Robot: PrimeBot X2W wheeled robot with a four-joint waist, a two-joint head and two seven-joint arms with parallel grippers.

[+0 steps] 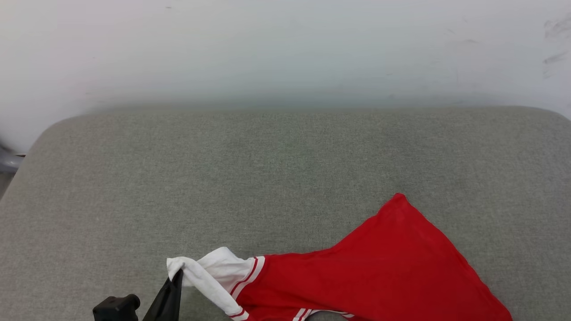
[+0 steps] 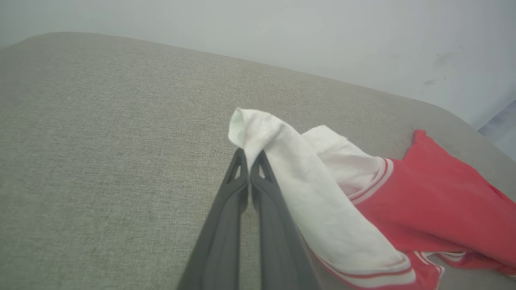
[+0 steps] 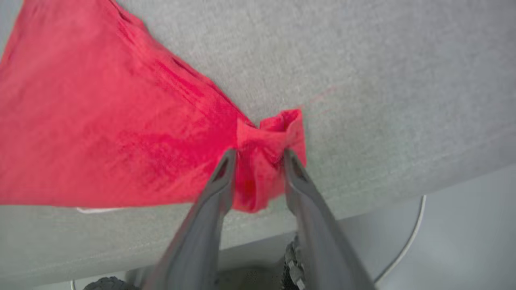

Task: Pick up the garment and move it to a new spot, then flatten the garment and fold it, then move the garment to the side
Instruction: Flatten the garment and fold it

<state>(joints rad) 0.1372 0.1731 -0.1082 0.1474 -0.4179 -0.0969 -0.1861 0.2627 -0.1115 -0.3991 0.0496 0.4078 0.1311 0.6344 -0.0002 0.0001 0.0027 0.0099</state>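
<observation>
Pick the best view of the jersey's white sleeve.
Left wrist view: white short sleeve of the red jersey garment, close, pinched in the shut left jaws. Head view: small, at bottom edge. Right wrist view: red fabric in the right jaws.

Grey fabric-covered table (image 1: 285,169), far corners rounded, weave fine and even. Red garment (image 1: 383,267) lies across near right part of top, stretched left to right along near edge. One red corner points toward far side. White sleeve (image 1: 223,267) with red-and-white striped trim forms garment's left end, its tip raised off cloth. At right end, bunched red corner sits close to table's near edge. Broad red panel between lies flat.
</observation>
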